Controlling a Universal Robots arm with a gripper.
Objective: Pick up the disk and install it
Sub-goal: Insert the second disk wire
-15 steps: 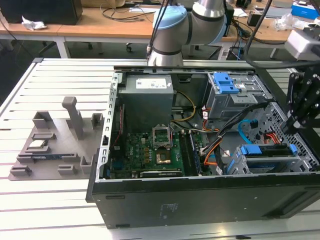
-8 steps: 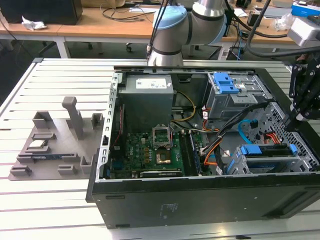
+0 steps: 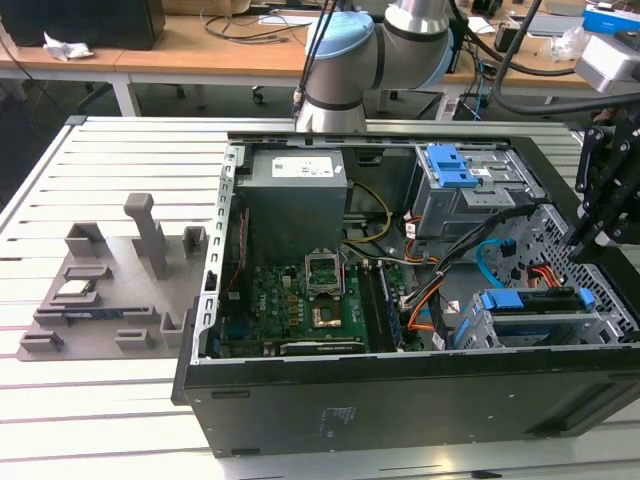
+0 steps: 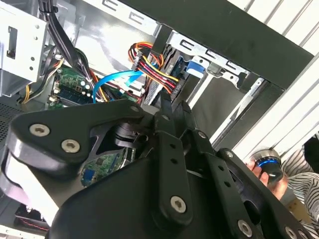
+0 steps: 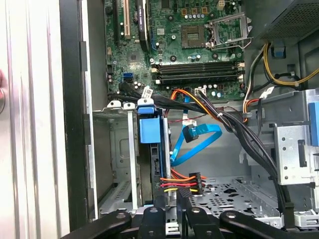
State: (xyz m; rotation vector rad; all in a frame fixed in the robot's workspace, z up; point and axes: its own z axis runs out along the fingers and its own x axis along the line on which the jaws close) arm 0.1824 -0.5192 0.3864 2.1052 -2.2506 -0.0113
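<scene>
The disk [image 3: 530,303], silver with a bright blue frame, sits in the metal drive cage [image 3: 600,325] at the open computer case's corner on the exterior view's right. In the first wrist view the disk [image 5: 149,132] stands edge-on in its slot, blue tab toward the motherboard, with coloured power wires beside it. My gripper [image 3: 582,243] hangs just above that cage, apart from the disk. Its black fingers [image 5: 160,221] are slightly apart, holding nothing, in both wrist views, the tips [image 4: 163,103] aimed at the cage.
Inside the case are the motherboard [image 3: 300,300], a grey power supply box [image 3: 295,195], a blue latch piece [image 3: 455,165] and loose cables [image 5: 199,134]. A grey fixture plate [image 3: 100,290] lies on the slatted table on the exterior view's left. A person's hand [image 4: 271,172] holds a round knob nearby.
</scene>
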